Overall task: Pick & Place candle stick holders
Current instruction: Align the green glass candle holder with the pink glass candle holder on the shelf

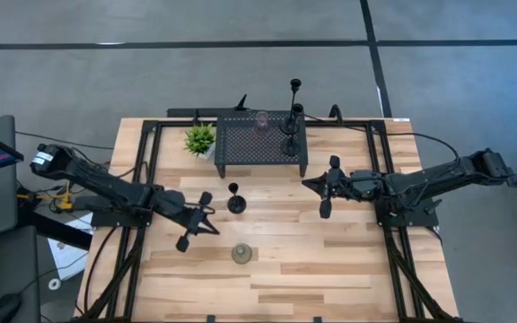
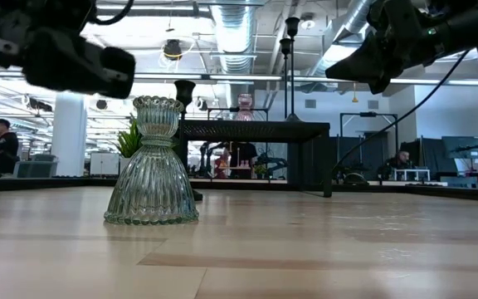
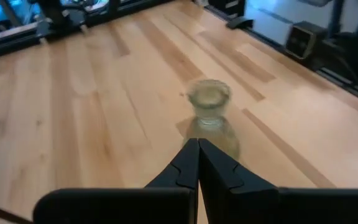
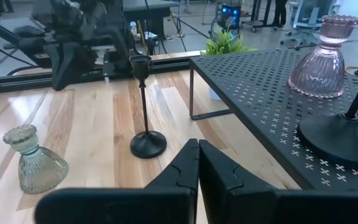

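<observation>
Worktop (image 1: 330, 269) carries your perforated stand (image 1: 260, 144), holding pink glass holder (image 1: 261, 121) and two black holders (image 1: 291, 144). Third black holder (image 1: 235, 202) and olive-green holder (image 1: 241, 254) stand on the wood. Left gripper (image 1: 206, 215) and right gripper (image 1: 317, 186): jaws closed, empty.

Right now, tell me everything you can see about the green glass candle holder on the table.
The green glass candle holder is a squat piece of ribbed, see-through olive glass: a flared bell-shaped base, a narrow waist and a small scalloped cup on top. It stands upright and empty on the bare wooden table, toward the front, apart from the other pieces. Nothing touches it. The left gripper, fingers closed, hangs just behind it, and a short black candle holder stands farther back toward the black stand.
</observation>
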Available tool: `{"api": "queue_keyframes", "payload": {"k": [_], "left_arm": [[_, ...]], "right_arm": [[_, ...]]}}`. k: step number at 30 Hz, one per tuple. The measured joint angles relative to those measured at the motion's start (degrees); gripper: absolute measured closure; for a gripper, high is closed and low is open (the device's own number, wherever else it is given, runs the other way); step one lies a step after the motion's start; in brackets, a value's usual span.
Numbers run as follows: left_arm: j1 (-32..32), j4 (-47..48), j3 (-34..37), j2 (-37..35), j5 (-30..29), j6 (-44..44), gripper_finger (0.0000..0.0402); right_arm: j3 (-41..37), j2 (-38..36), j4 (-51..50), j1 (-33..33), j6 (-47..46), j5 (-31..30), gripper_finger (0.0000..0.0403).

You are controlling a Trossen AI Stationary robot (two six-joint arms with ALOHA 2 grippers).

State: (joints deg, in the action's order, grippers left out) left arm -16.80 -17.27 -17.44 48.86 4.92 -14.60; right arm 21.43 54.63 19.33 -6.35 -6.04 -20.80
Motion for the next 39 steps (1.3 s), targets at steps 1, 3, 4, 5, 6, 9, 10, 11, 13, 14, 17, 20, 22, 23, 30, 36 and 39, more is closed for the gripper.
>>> {"api": "queue_keyframes", "payload": {"k": [1,3,4,5,6,9,10,11,13,14,17,20,22,23,30,36,39], "left_arm": [[-0.2,-1.1,0.9,0.0,0.1,0.0,0.0397],[-0.6,-2.6,2.6,0.0,0.4,0.0,0.0396],[-0.6,-2.9,3.2,0.0,0.8,0.0,0.0396],[-0.6,-3.2,3.8,0.2,1.2,0.0,0.0396],[-0.6,-3.7,4.2,0.8,1.2,0.0,0.0396],[-0.5,-5.4,4.7,3.1,0.4,0.5,0.0396],[-0.5,-8.0,4.7,4.4,-0.4,1.3,0.0396],[-0.5,-10.9,4.7,5.7,-1.1,1.8,0.0395],[-0.5,-15.9,4.7,8.7,-1.9,2.8,0.039],[-0.5,-18.2,4.7,10.3,-2.0,2.9,0.0386],[-0.5,-20.7,4.7,15.1,-2.0,3.1,0.0364],[-0.5,-23.5,4.7,19.9,-2.1,4.3,0.0335],[-0.5,-26.7,4.7,22.7,-2.1,5.5,0.0315],[-0.5,-29.1,4.7,24.1,-2.1,6.4,0.0305],[-0.5,-39.5,4.7,30.5,-2.1,11.2,0.0229],[-0.5,-41.2,4.6,33.7,-1.9,13.6,0.0165],[-0.5,-41.8,2.9,35.1,-0.2,13.6,0.0139]], "right_arm": [[0.0,0.0,0.0,0.0,0.0,0.0,0.0403],[0.0,0.0,0.0,0.0,0.0,0.0,0.0403],[0.0,0.0,0.0,0.0,0.0,0.0,0.0403],[0.0,0.0,0.0,0.0,0.0,0.0,0.0403],[0.0,0.0,0.0,0.0,0.0,0.0,0.0403],[0.0,0.0,0.0,0.0,0.0,0.0,0.0403],[0.0,0.0,0.0,0.0,0.0,0.0,0.0403],[0.0,0.0,-0.1,0.0,0.0,0.0,0.0403],[0.0,0.0,0.0,0.0,0.0,0.0,0.0403],[0.0,0.0,-0.1,0.0,0.0,0.0,0.0403],[0.0,0.0,-0.1,0.0,0.0,0.0,0.0403],[0.0,0.0,-0.1,0.0,0.0,0.0,0.0403],[0.0,0.0,-0.1,0.0,0.0,0.0,0.0403],[0.0,0.0,-0.1,0.0,0.0,0.0,0.0403],[0.0,0.0,-0.1,0.0,0.0,0.0,0.0403],[0.0,0.0,-0.1,0.0,0.0,0.0,0.0403],[0.0,0.0,-0.1,0.0,0.0,0.0,0.0403]]}}
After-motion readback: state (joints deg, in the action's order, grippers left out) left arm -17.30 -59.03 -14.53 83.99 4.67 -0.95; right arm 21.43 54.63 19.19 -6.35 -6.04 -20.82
